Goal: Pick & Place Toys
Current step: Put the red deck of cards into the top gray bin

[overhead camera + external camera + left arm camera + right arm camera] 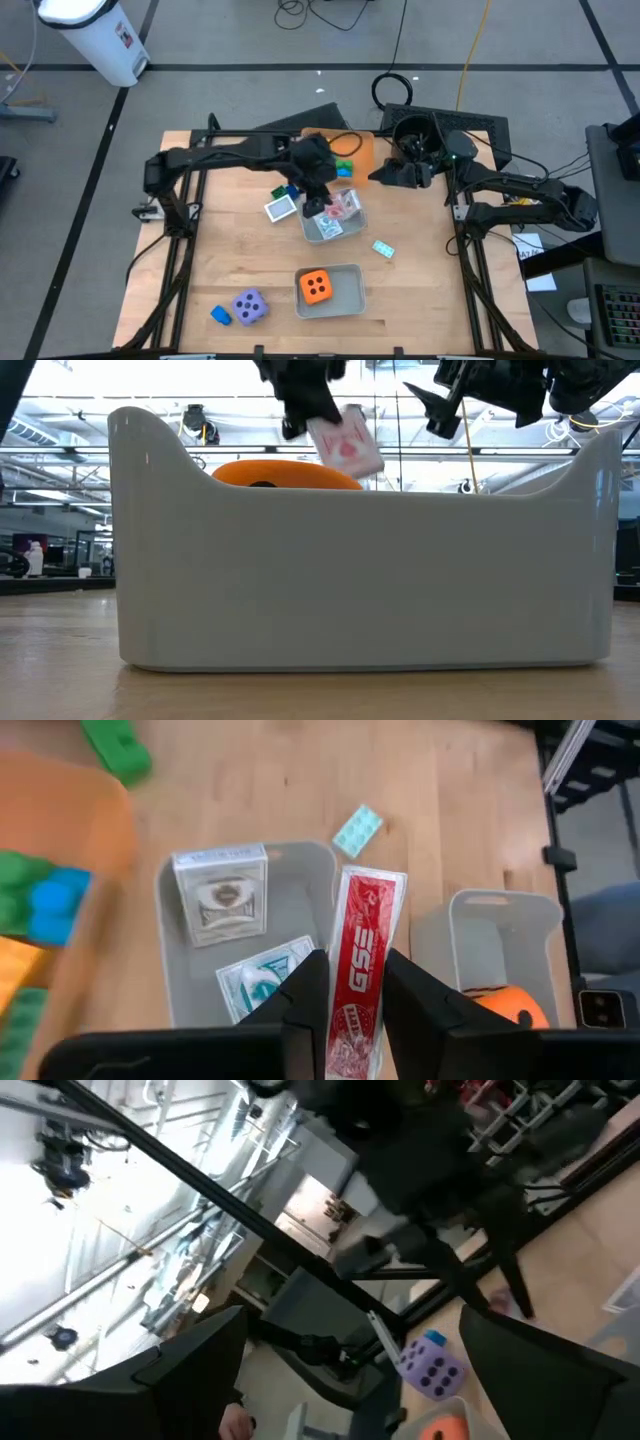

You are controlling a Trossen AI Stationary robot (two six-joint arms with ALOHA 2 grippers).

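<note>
My left gripper (318,203) hangs over the clear grey tray (350,232) at mid-table, shut on a pink-red card box (368,935), which also shows in the low view (345,445). Two more card boxes, one white (220,895) and one teal-and-white (262,978), lie flat in that tray. Another white card box (281,208) lies on the table left of the tray. A teal brick (383,248) lies to its right. An orange die (317,287) sits in a second grey tray (352,300). A purple die (250,305) and a blue brick (220,316) lie near the front. My right gripper (385,175) is open and empty at the far right. My left gripper pinches the pink-red card box between its two fingers (312,995), on its two broad faces at the upper end (352,1020). The fingers point down from above. The box hangs below them, tilted, clear of the tray, with its narrow printed side toward the wrist camera.
An orange tray (362,150) with green, blue and yellow bricks stands at the far edge behind the left gripper. A green brick (118,745) lies on the table beside it. A black pot (415,135) stands at the far right. Bare table lies at the left and front right.
</note>
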